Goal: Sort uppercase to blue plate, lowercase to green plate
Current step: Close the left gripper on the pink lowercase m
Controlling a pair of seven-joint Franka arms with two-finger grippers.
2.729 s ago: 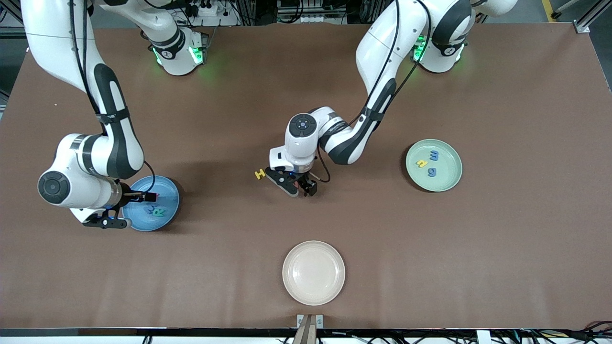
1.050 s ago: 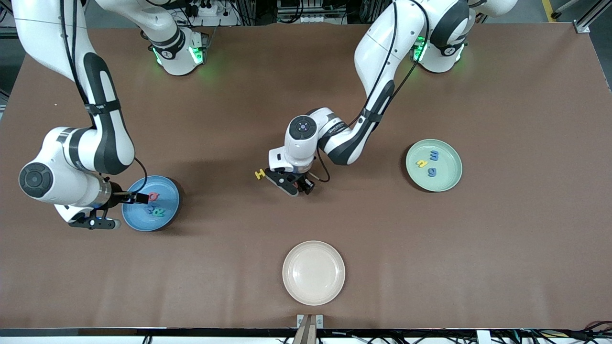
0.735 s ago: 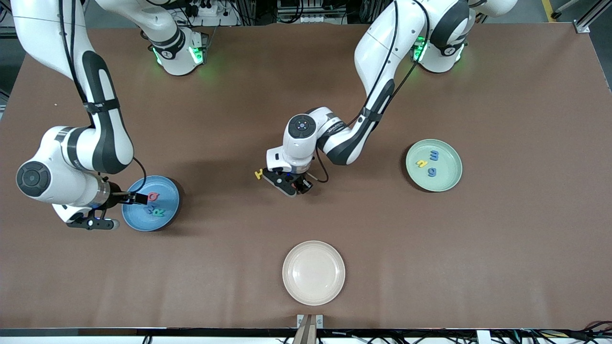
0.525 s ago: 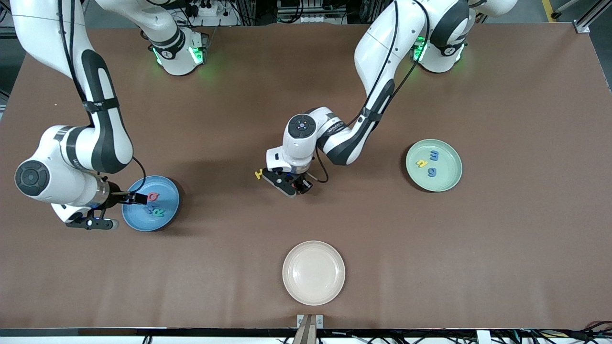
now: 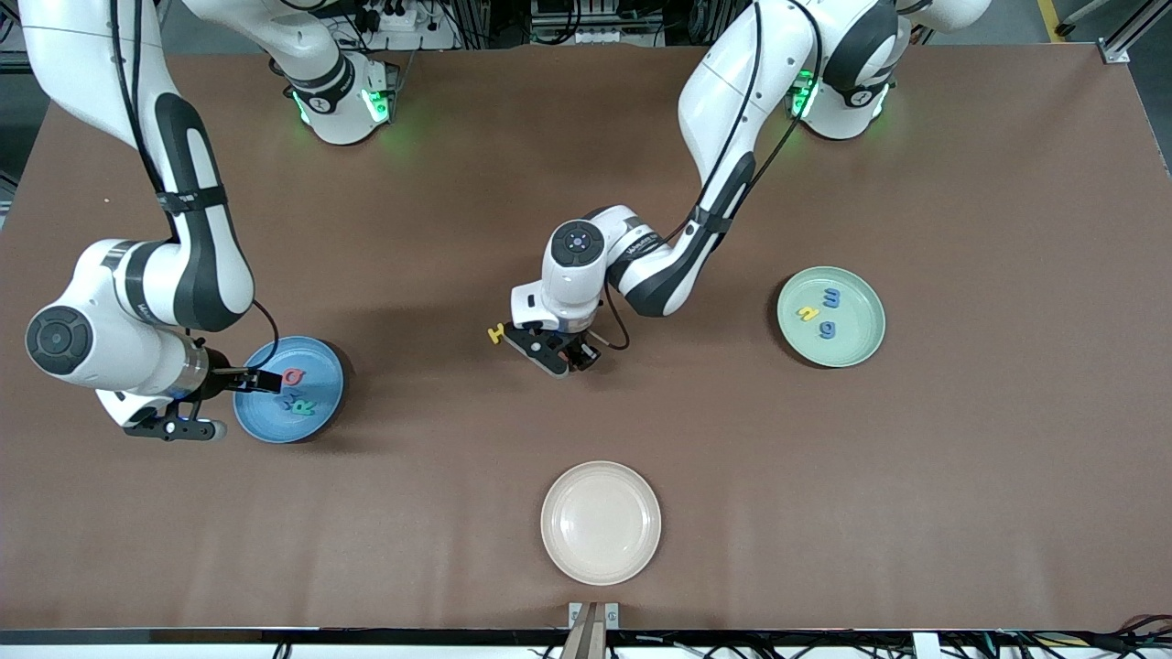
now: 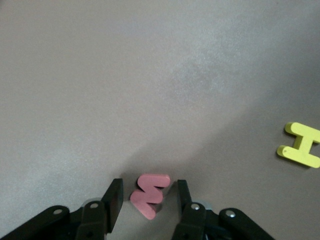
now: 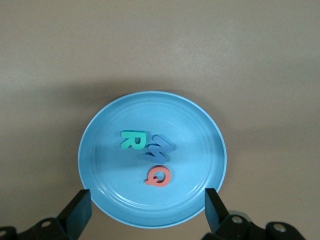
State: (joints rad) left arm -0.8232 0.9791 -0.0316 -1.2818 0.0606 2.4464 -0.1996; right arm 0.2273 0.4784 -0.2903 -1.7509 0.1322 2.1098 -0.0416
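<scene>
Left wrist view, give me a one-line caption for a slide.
Left gripper closing around the red w on the brown table, with the yellow H lying nearby.

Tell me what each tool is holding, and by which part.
Left tool straddles the red w on the table, fingers at its two sides; contact can't be told. Right tool, open above the blue plate, holds nothing.

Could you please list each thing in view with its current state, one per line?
red w: flat on the table, between the left hand's fingers.
Left hand: low over the table, fingers astride the red w.
Yellow H: loose on the table, unsorted.
Blue plate: holds R, M and Q.
Green plate: holds three letters.
Right hand: open, over the blue plate's edge, holding nothing.
Cream plate: unused.
</scene>
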